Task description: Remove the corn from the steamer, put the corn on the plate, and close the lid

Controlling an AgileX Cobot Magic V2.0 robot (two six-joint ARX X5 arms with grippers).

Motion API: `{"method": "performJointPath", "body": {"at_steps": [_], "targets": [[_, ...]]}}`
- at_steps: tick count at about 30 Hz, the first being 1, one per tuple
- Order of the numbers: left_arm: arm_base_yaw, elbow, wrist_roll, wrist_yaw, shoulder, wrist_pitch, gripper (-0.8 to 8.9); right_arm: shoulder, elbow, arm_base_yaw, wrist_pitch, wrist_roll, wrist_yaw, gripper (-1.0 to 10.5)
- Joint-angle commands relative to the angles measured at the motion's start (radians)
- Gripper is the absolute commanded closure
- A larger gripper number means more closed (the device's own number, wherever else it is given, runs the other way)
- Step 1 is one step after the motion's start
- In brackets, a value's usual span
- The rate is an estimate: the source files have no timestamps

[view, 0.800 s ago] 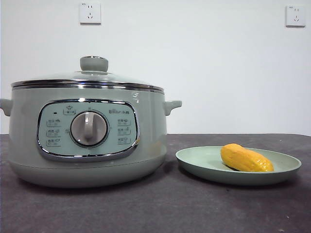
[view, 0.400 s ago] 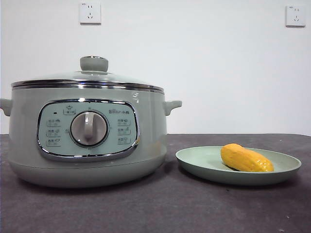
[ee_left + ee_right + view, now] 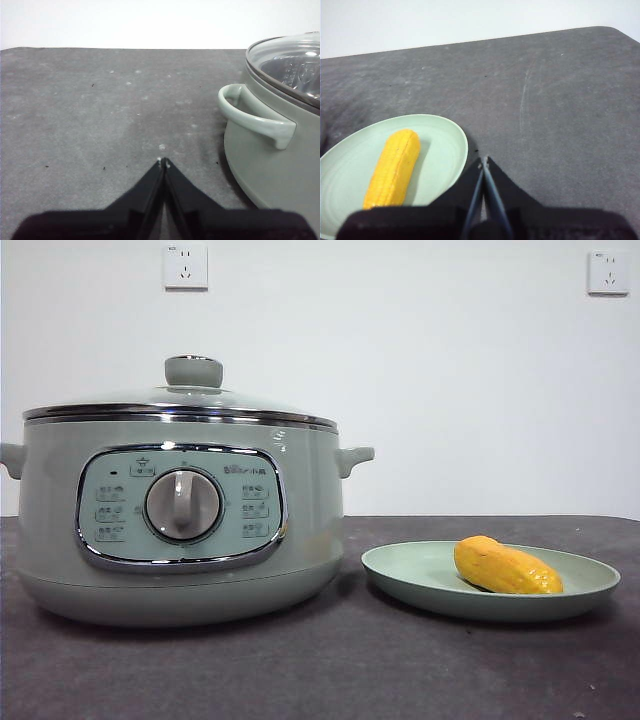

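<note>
The small yellow-orange corn cob (image 3: pixel 506 567) lies on its side in the shallow round pale green plate (image 3: pixel 400 575), which rests on the dark grey bench (image 3: pixel 330 670) just beside the large round sage-green steamer (image 3: pixel 300 510). The domed glass lid (image 3: pixel 180 400) with its steel rim and pale green knob sits closed on the steamer.

The left tool (image 3: pixel 163 161) hangs above bare bench near the steamer's side handle (image 3: pixel 255 120), touching nothing, its two black jaws pressed together and holding nothing. The right tool (image 3: pixel 484 159) hangs above the bench just beside the plate's rim, its jaws also pinched together and empty, apart from the corn.

Two white wall sockets (image 3: pixel 186 267) sit on the white wall behind.
</note>
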Motion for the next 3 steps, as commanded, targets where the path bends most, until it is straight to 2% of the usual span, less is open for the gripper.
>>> {"method": "performJointPath", "body": {"at_steps": [1,3], "targets": [[0.003,-0.016,-0.006,0.0,-0.002,0.008,8.16,0.001,-0.013,0.0,-0.001,0.009,0.003,9.5],[0.003,-0.016,-0.006,0.0,-0.002,0.008,8.16,0.001,-0.013,0.0,-0.001,0.009,0.003,9.5]]}}
